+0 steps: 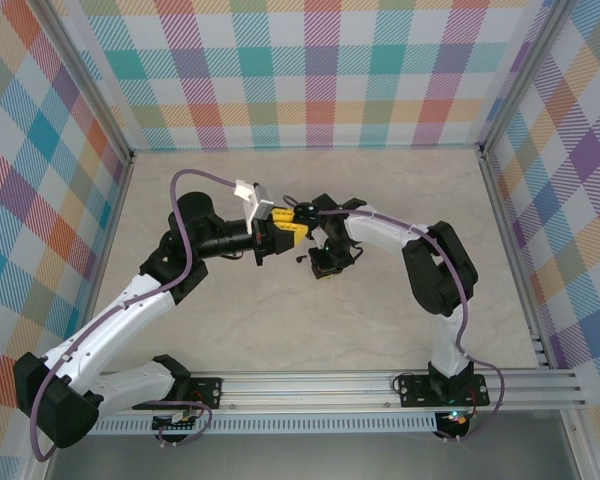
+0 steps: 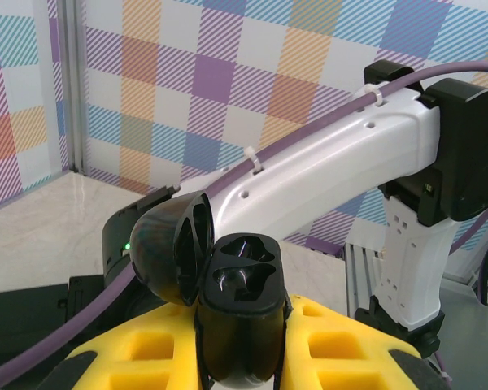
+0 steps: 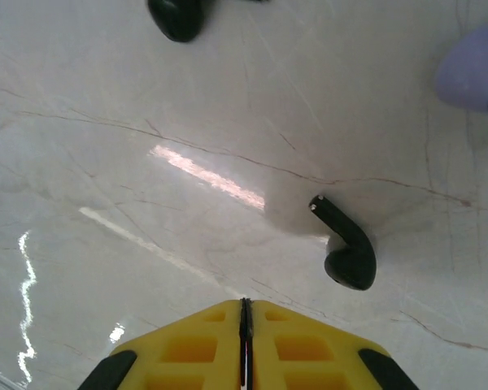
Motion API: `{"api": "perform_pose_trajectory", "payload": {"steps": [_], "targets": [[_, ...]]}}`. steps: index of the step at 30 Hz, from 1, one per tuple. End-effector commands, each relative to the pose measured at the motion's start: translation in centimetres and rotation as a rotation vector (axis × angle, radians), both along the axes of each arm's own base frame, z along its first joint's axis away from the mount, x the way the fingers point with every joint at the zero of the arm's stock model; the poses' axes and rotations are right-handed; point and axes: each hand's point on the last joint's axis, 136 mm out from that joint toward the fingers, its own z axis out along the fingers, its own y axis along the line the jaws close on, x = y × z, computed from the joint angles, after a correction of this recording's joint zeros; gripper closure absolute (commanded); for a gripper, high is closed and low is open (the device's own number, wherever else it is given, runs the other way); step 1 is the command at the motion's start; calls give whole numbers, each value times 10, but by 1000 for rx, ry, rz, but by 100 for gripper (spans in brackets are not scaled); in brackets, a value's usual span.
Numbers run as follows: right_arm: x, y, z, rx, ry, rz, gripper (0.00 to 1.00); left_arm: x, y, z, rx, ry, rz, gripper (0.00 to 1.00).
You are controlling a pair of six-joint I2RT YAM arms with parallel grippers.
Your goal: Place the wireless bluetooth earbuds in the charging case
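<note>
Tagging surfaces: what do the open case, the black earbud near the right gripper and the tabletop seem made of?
The charging case: likely glossy black plastic, soft highlights on its lid. The black earbud: smooth shiny plastic, probably. The table: polished, marble-look veins and glare; stone or laminate unclear.

Pretty sure this is a robot test cell in a lab, not anyone's home. Plaid-print panels box in a marble-look tabletop on three sides. An aluminium rail along the bottom of the frame has a left arm and a right arm bolted to it. The panels might be printed fabric, hard to tell.
</note>
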Motion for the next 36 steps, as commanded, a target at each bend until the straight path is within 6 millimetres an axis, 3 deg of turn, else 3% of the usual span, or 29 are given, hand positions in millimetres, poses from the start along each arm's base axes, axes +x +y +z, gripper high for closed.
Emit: {"api": "perform_pose_trajectory", "payload": {"steps": [1,11,20,36], "targets": [[-3,-6,-13,-49,23,-35,91,-9,0,13,-29,-30,-27,89],[6,-30,-26,-197,-11,-78,93,-8,0,11,-26,-28,-24,89],[16,-50,-22,-298,-73,-87,93,-8,0,10,-24,-26,-21,89],[33,-34,-25,-254,-84,-145,94,-8,1,10,-23,-26,-18,89]]}}
